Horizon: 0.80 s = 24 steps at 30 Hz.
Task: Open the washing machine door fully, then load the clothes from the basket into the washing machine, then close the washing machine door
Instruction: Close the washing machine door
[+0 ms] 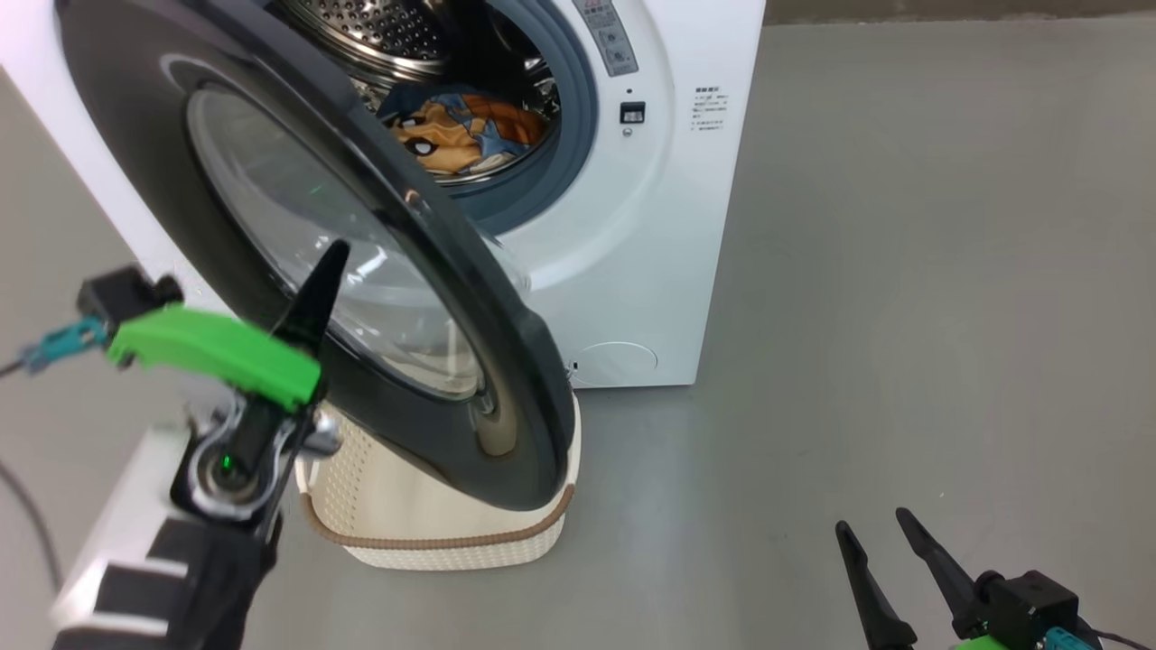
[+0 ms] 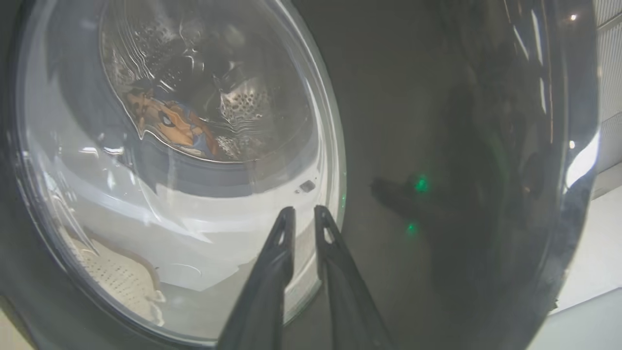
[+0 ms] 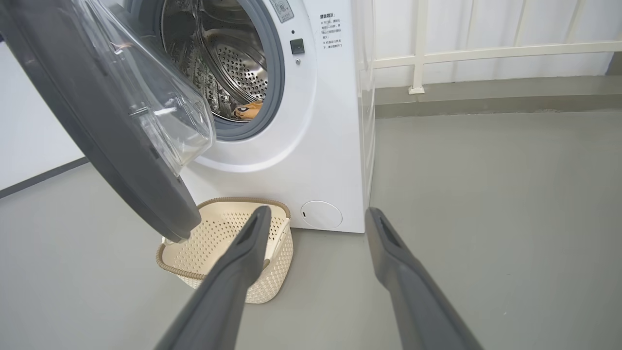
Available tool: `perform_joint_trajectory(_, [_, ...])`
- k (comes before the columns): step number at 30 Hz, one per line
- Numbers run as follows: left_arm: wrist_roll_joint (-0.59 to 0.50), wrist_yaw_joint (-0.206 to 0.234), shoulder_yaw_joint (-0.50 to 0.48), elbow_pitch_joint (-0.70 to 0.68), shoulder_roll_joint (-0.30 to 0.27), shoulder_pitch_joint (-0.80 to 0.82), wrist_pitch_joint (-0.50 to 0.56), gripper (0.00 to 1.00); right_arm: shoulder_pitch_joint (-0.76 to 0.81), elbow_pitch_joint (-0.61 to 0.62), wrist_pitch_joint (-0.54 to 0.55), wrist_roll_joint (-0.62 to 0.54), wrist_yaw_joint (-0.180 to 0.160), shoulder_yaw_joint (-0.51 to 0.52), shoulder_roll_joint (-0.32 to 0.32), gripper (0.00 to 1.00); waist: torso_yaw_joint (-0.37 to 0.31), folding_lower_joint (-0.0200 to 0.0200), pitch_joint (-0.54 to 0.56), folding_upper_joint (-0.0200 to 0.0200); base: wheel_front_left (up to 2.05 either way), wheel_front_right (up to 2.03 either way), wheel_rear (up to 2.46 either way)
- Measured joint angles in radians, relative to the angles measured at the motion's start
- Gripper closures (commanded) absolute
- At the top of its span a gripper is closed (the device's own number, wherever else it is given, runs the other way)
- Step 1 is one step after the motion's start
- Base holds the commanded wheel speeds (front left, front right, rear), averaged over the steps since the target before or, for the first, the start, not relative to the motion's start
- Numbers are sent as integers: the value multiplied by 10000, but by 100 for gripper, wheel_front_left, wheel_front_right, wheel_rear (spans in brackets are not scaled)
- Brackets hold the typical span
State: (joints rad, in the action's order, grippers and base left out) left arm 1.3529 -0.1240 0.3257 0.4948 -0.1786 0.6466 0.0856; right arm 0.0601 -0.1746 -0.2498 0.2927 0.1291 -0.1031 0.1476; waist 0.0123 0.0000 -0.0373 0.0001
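Observation:
The washing machine door [image 1: 519, 379] stands partly open, its lower edge hanging over the basket [image 1: 433, 533]. My left gripper [image 1: 330, 262] is at the door's outer face; in the left wrist view its fingers [image 2: 303, 211] are almost together at the edge of the glass window, holding nothing. The clothes [image 1: 461, 135], orange and blue, lie inside the drum of the washing machine [image 1: 650, 226] and show through the glass [image 2: 170, 124]. The basket [image 3: 218, 233] looks empty. My right gripper [image 1: 872, 519] is low at the right, open [image 3: 317, 210], fingers pointing at the machine's base.
Grey floor [image 1: 903, 271] stretches wide to the right of the machine. A white railing [image 3: 418, 48] runs along the wall behind it. A dark cable [image 1: 27, 515] hangs at the far left beside my left arm.

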Motion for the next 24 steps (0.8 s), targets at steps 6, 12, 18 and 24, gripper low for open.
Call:
perform_joint_trajectory(6, [-1371,-12,466,-750,-748,-1018,-1143,0,36,69,0,-33,0,173,-15,0,152,0,123,0,0,0,0])
perform_joint_trajectory(12, [-2222,17,961,-1223,-1030,-2252,-1824,0,271,155,0,-96,0,251,-65,0,296,0,250,0,0,0,0])
perform_joint_trajectory(18, [-3670,579,1383,-1394,-1254,-3022,-2874,0,314,224,0,-107,0,297,-94,0,429,0,278,0,0,0,0])
perform_joint_trajectory(24, [-5049,1204,1371,-1317,-1237,-3785,-3336,0,391,267,0,-184,0,291,-94,0,407,0,305,-1,0,0,0])
